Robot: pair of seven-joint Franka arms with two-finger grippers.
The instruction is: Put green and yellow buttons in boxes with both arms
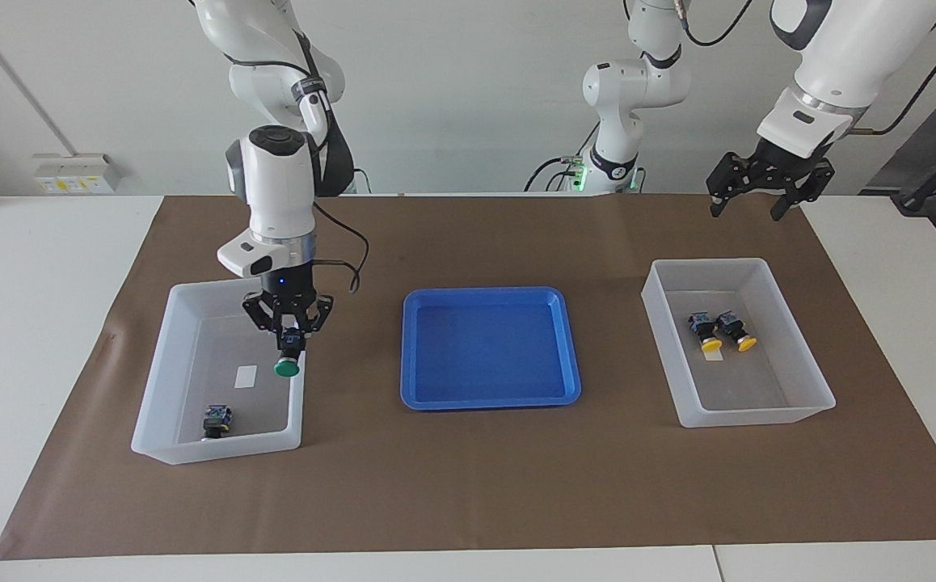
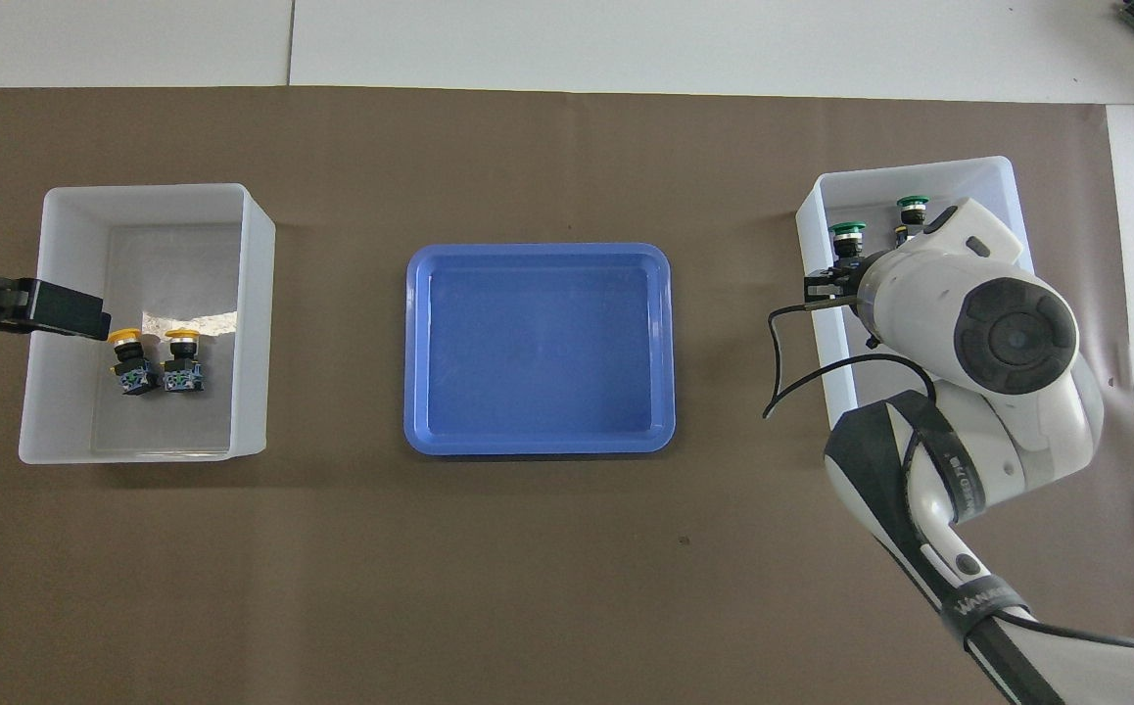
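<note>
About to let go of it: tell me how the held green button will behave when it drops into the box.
The green button is held sideways in the right gripper, so it will probably land on its side. Its round cap may let it roll a little; the blocky body should stop that. It looks rigid, and the box walls should contain it.

tray (image 1: 491,396) mid-table, between two boxes | box at right arm's end (image 1: 193,440): one button (image 1: 217,420) inside | box at left arm's end (image 1: 759,416): two buttons (image 1: 721,329) side by side
</note>
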